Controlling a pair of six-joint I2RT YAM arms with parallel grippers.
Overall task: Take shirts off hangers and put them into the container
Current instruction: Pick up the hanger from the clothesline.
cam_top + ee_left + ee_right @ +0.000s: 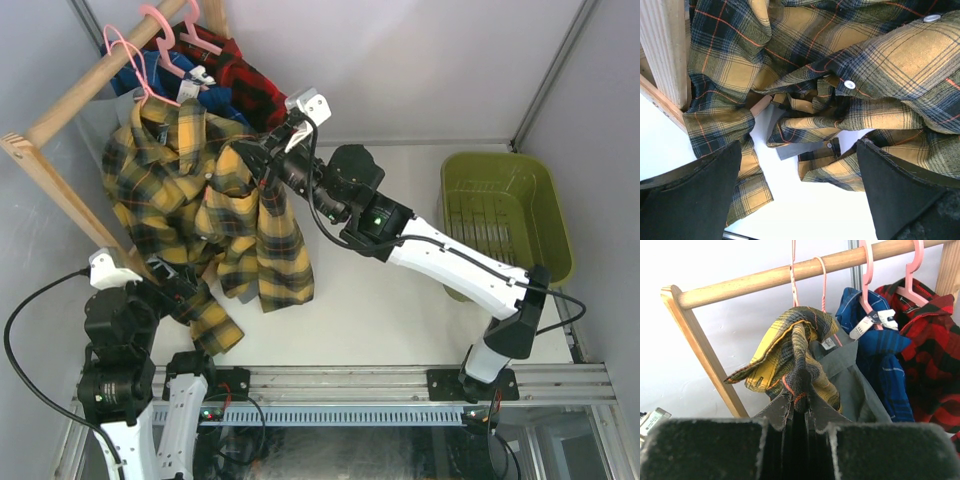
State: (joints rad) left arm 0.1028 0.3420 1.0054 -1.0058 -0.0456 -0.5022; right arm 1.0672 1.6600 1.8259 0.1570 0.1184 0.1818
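At the lower left, the left gripper (797, 200) is held with its jaws wide apart beneath the hem of the yellow plaid shirt (215, 210), nothing being gripped; this shirt is hung from a pink hanger (128, 50) on the wooden rail (100, 85); a fold of it is clamped in the right gripper (797, 422); the grey shirt (850, 375), blue shirt (885, 355) and red shirt (930, 350) are hung beside it; the green container (545, 190) is set well apart, far right.

Your white worktop (380, 310) fills the middle of the frame. At right centre, the olive-green container (558, 215) sits directly on it. At the left edge you see the wooden rack (60, 188) standing.
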